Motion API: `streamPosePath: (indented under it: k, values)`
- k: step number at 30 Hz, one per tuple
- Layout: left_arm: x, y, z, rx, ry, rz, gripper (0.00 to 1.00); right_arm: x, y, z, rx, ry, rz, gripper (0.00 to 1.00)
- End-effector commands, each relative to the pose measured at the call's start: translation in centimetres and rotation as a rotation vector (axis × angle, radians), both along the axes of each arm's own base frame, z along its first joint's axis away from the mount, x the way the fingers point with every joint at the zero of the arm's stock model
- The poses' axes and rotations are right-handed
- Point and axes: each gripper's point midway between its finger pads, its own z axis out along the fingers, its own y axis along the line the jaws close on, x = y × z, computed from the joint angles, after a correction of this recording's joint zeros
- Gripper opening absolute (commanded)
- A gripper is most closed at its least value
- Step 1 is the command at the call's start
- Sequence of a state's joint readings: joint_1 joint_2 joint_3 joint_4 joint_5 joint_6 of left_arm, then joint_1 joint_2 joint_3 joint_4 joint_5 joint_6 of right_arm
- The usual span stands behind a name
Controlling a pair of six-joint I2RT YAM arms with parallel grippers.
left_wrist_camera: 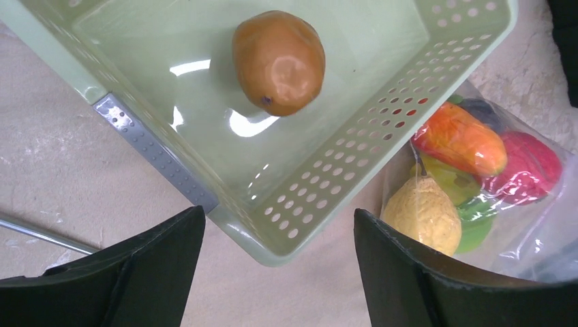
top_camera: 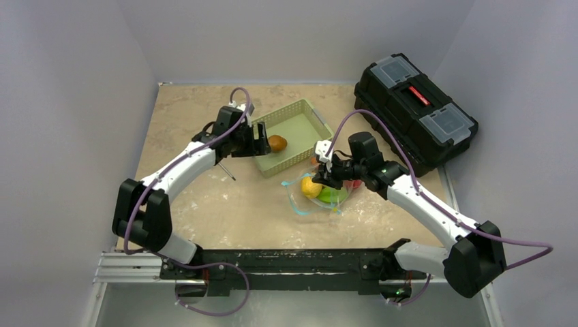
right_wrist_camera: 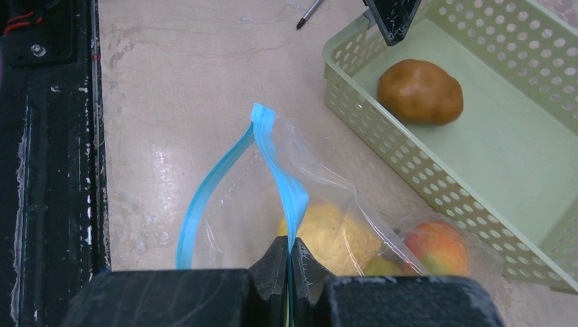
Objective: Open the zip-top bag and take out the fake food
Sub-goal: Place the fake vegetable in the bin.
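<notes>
my right gripper [right_wrist_camera: 290, 253] pinches the bag [right_wrist_camera: 324, 194] by its blue strip. my left gripper [left_wrist_camera: 279, 235] is open over the basket [left_wrist_camera: 354, 129]; best lift high, then reach in slow.

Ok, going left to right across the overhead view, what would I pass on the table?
Screwdriver → left hand → brown fruit → bag → toolbox
</notes>
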State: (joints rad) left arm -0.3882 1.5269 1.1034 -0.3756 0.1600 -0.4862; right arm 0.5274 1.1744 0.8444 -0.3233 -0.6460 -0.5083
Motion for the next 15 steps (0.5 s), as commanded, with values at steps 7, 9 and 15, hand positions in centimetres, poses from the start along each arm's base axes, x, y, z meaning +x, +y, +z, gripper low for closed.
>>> streamPosePath:
  k: [7,9,15]
  values:
    - [-2.3,1.3,8.2,-0.098,-0.267,0.003,0.83,0.0,-0.1,0.6,0.013,-0.029,0.02,0.0]
    - [-3.7,1.5,9.2,-0.134,-0.305,0.001,0.86,-0.1,0.0,0.6,0.013,-0.027,0.023,0.0]
    - [-7.1,1.8,9.5,-0.237,-0.342,0.0,1.0,-0.3,0.0,0.6,0.015,-0.025,0.033,0.0]
